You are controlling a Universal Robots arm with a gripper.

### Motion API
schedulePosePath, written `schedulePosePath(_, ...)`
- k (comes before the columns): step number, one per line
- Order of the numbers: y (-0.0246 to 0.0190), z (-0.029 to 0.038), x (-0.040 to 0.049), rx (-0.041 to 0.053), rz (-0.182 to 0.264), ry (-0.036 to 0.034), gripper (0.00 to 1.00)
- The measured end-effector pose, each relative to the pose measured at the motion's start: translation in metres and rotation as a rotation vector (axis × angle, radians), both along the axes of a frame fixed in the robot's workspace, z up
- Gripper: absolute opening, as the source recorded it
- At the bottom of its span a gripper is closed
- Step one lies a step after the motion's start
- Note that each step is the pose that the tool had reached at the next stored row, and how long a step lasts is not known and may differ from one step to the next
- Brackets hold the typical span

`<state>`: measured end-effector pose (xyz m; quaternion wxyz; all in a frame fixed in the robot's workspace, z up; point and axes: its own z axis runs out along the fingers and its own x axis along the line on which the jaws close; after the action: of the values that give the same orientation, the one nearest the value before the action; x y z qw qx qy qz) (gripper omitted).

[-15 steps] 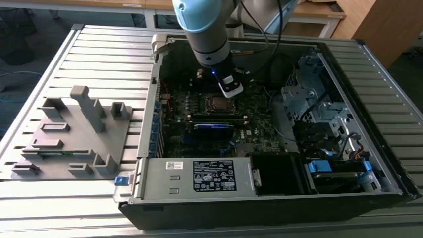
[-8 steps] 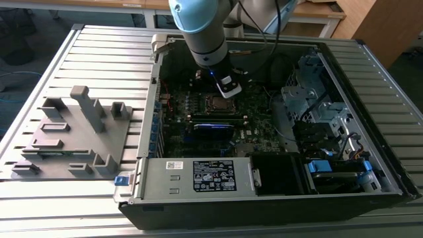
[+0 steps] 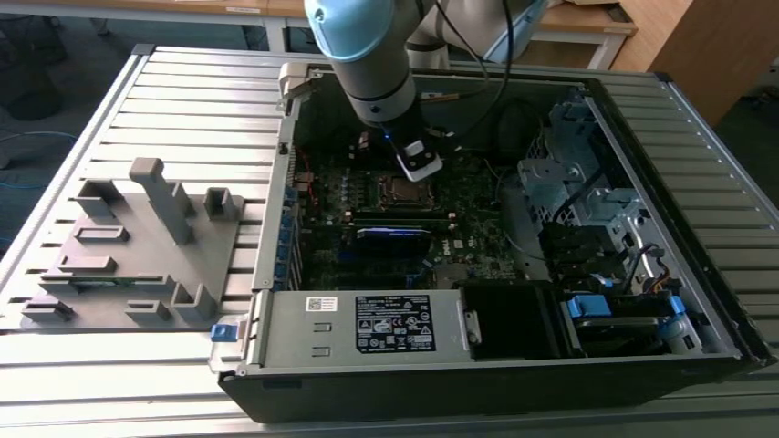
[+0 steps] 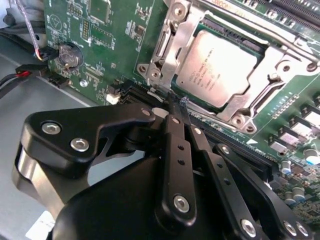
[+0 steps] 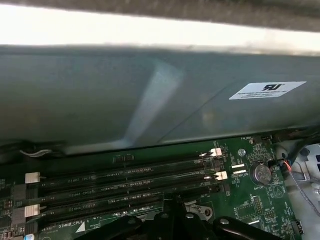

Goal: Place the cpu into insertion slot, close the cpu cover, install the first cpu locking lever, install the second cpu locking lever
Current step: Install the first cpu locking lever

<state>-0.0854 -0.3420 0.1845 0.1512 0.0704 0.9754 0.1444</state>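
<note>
Clenched to a narrow point, the gripper point(image 4: 177, 100) is seen low inside an open computer case point(image 3: 487, 379), its two thin black fingers pressed together; nothing is pinched between the tips. In the exterior view a grey plastic fixture point(image 3: 134, 242) is set on the slatted table point(image 3: 182, 91), well apart from the gripper toward the exterior view's left. The socket point(image 3: 386, 192) is found just beside the fingertips in that view. In the second wrist view a round battery point(image 4: 70, 55) is shown off to one side of the gripper. Just beyond its tips the chip point(image 4: 220, 67) is seated flat in the socket, with the metal frame point(image 4: 176, 37) lowered around it and lying on its edges. Long black memory slots point(image 5: 125, 180) are shown near the gripper in the first wrist view. A cage of drive bays point(image 3: 572, 173) is placed well apart from the gripper, toward the exterior view's right.
</note>
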Motion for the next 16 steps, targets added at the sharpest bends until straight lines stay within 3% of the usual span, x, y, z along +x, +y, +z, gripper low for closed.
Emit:
schedulePosePath(4, 0.0, -0.0001, -0.0006, -0.0029, 0.0, -0.0031, 0.1)
schedulePosePath(16, 0.0006, 0.0034, -0.0007, -0.0029, 0.0, -0.0034, 0.1)
